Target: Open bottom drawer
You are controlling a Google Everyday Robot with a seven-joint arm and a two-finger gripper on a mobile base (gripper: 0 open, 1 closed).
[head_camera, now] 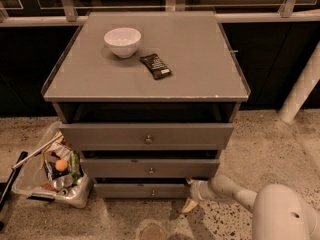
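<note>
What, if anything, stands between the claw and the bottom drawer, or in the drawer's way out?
Nothing visible. The claw sits at the right end of the bottom drawer, near the floor. The litter bin stands left of the drawer front, not before it.

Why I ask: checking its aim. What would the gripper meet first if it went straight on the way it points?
The gripper, low by the cabinet's right front corner, points left. Straight on, it would probably meet the right end of the bottom drawer front, short of its knob; depth is unclear.
</note>
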